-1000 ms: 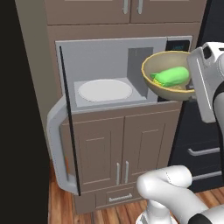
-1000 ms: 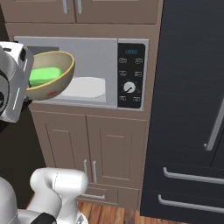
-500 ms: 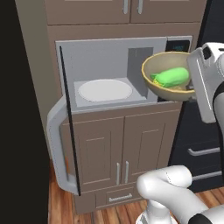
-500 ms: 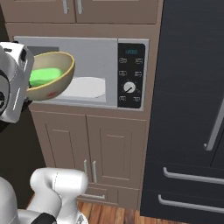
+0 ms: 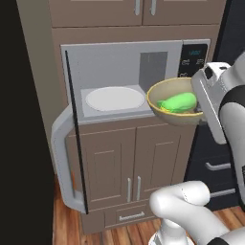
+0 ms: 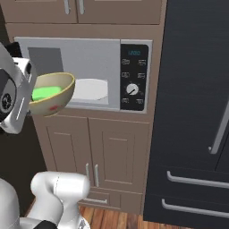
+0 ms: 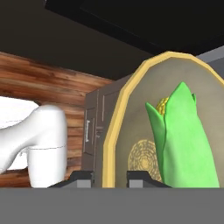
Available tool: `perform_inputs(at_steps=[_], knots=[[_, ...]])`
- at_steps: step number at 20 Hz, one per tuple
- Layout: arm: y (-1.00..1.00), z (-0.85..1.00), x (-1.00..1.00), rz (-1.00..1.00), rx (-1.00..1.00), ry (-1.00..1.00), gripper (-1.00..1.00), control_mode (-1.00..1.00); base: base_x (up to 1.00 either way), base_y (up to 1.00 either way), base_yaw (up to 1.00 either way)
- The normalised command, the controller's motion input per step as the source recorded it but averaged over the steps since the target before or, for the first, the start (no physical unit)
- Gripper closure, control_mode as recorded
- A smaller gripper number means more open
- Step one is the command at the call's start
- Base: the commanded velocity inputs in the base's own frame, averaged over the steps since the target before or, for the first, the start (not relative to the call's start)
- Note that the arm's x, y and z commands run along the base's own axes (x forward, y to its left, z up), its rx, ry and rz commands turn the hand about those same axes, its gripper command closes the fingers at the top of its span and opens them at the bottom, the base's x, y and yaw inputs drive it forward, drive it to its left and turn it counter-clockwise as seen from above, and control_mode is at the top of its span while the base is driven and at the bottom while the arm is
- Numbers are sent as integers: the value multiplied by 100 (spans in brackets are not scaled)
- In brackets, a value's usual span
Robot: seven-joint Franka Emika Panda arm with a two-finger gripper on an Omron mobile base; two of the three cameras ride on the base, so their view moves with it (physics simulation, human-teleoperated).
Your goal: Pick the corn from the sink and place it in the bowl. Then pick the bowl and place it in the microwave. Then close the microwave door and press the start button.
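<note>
Corn (image 5: 178,102) lies in the bowl (image 5: 165,112), which the gripper (image 7: 109,176) clamps by its rim at centre right of the left base view, before the open microwave (image 5: 119,72); insertion, door (image 5: 72,143) closing and start remain.

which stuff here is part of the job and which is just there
Part of the job: bowl held by the claw, corn lying in it, microwave with white turntable plate, microwave door swung open.

Just there: black fridge, lower cabinet doors, upper cabinets, wood floor.
</note>
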Motion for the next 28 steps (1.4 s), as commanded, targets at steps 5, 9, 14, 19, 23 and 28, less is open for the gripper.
perform_inputs(at_steps=[5, 9, 14, 19, 23, 28], knots=[[9, -35, 100, 0, 0, 3, 100, -100, 0, 0, 0], [12, -6, 82, 0, 0, 0, 100, -100, 0, 0, 0], [28, -5, 32, 1, 0, -3, 100, -100, 0, 0, 0], [45, -11, 45, 0, 0, 0, 100, -100, 0, 0, 0], [23, -1, 69, 0, 0, 0, 100, -100, 0, 0, 0], [0, -19, 69, 0, 0, 4, 100, -100, 0, 0, 0]])
